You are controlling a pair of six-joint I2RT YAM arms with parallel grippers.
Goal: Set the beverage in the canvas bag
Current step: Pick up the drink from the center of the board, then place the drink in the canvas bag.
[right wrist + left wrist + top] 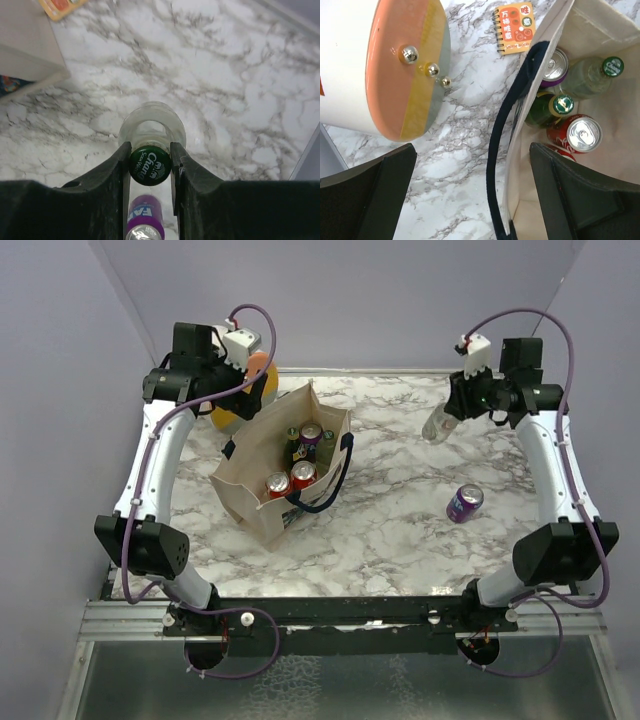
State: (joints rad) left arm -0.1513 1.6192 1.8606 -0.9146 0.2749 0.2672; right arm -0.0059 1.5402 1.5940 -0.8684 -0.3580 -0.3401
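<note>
Your canvas bag [245,502] is beige with navy handles; the table [390,530] white, grey-veined; right of the bag, a purple can [465,502] and green-capped bottle [437,426].

One canvas bag [247,502], one drum [390,85], one notebook [514,28]. Four cans: two red cans [277,483] and two purple cans [465,502]. Bottles seem to number three — one clear bottle [151,119], two bagged bottles [563,104] — though shadow muddies that tally.
</note>
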